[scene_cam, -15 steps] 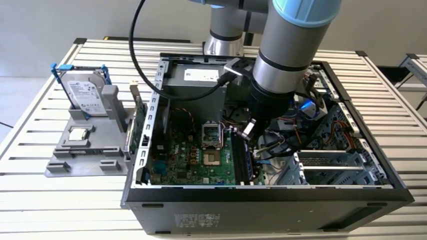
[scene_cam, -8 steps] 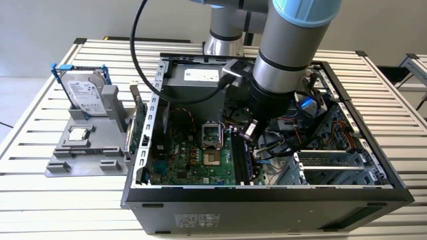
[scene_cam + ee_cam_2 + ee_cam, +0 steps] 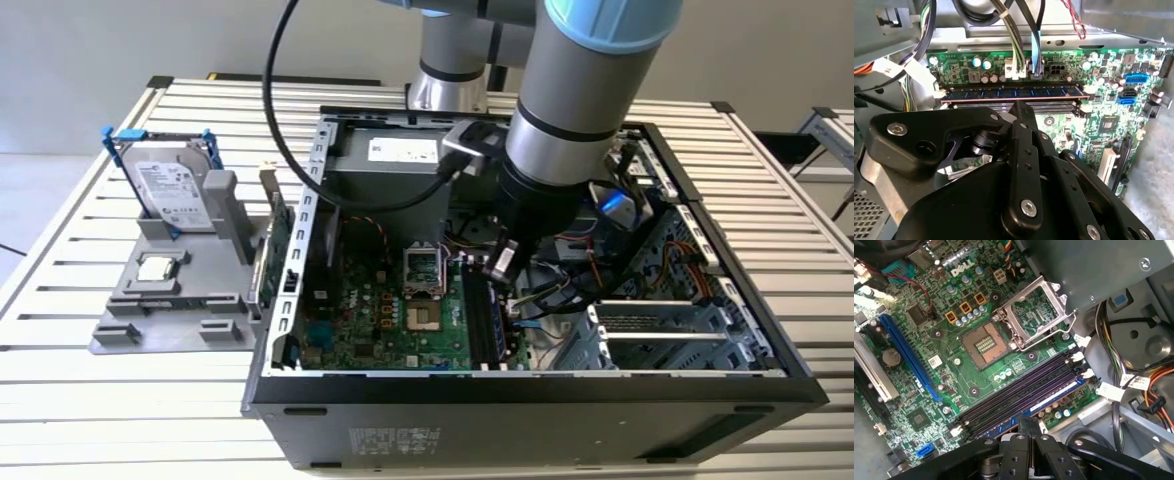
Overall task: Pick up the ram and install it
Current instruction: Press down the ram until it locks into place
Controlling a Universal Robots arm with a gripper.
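Observation:
The ram [image 3: 1014,92] lies along the outermost memory slot of the motherboard [image 3: 949,375], a long dark stick with a row of chips between white end clips. It also shows as a bluish strip [image 3: 1056,394] in the first wrist view and as a dark strip [image 3: 494,325] inside the case. My gripper [image 3: 501,268] is down inside the case, directly over the memory slots. Its black fingertips [image 3: 1021,107] are pressed together with nothing between them, beside the ram's long edge. In the first wrist view the gripper [image 3: 1029,421] sits close over the slots.
The open computer case [image 3: 534,385] surrounds the arm, with cable bundles [image 3: 1114,355] close to the slots. The CPU socket [image 3: 985,344] stands open with its metal frame [image 3: 1031,315] lifted. A grey holder [image 3: 167,300] on the exterior view's left carries a hard drive [image 3: 174,185] and a square CPU chip [image 3: 158,267].

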